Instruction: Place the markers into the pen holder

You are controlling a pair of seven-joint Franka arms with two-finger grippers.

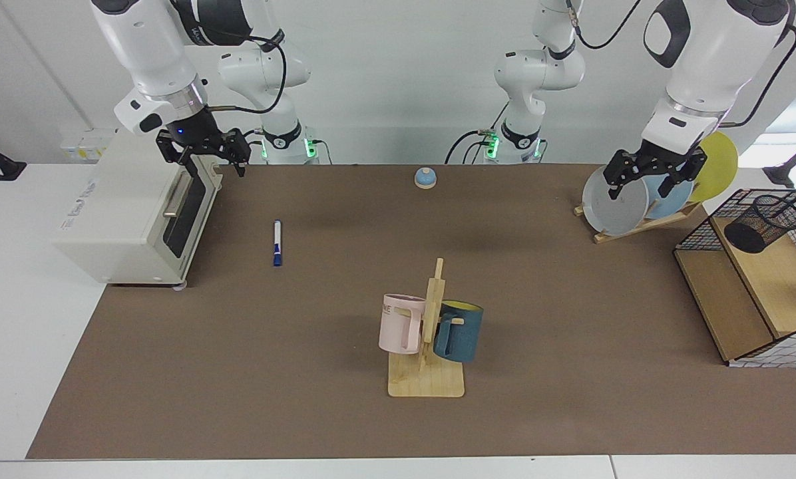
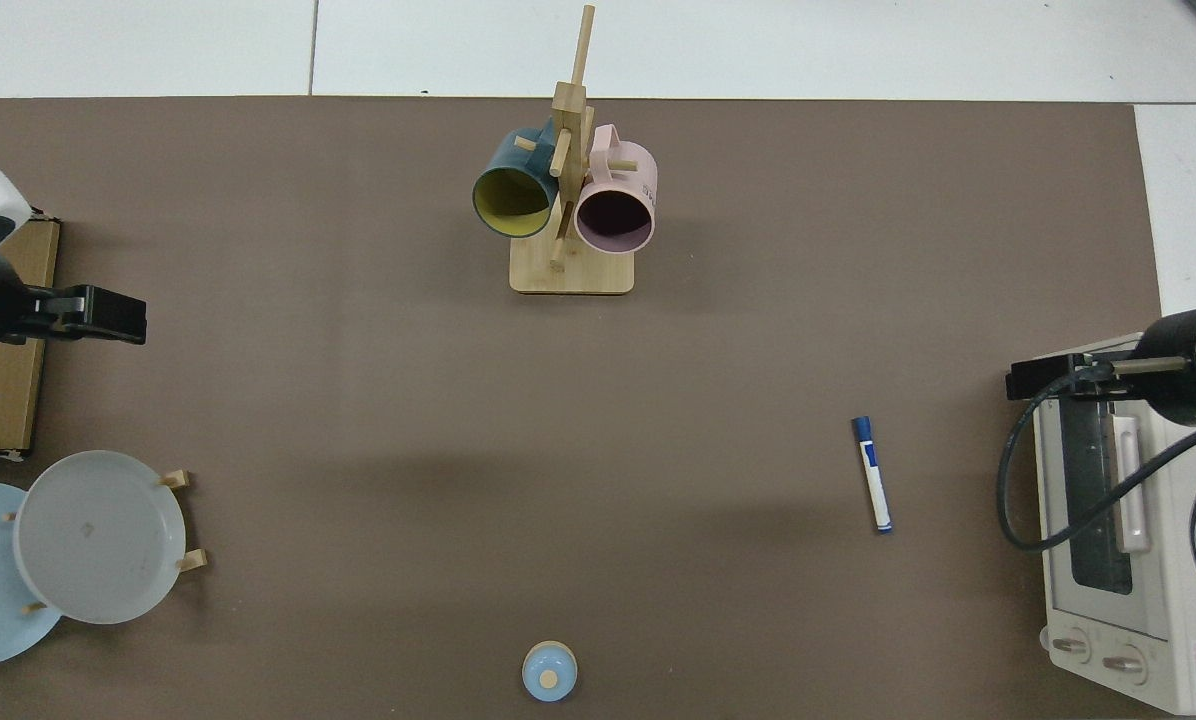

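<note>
The marker (image 1: 277, 243) (image 2: 873, 488), white with a blue cap and blue end, lies flat on the brown mat, a short way from the toaster oven. The pen holder (image 1: 764, 223), a small black mesh cup, stands upright on the wooden shelf inside the wire basket at the far edge; the top view does not reach it. My right gripper (image 1: 205, 163) (image 2: 1033, 380) hangs open above the toaster oven's door, empty. My left gripper (image 1: 643, 183) (image 2: 108, 315) hangs open and empty in front of the plate rack, well away from the marker.
A white toaster oven (image 1: 132, 219) (image 2: 1118, 560) stands beside the marker. A wooden mug tree (image 1: 428, 359) (image 2: 570, 265) carries a pink and a dark blue mug mid-table. A plate rack (image 1: 637, 223) holds grey, blue and yellow plates. A blue bell (image 1: 425, 177) (image 2: 549, 670) sits near the arm bases.
</note>
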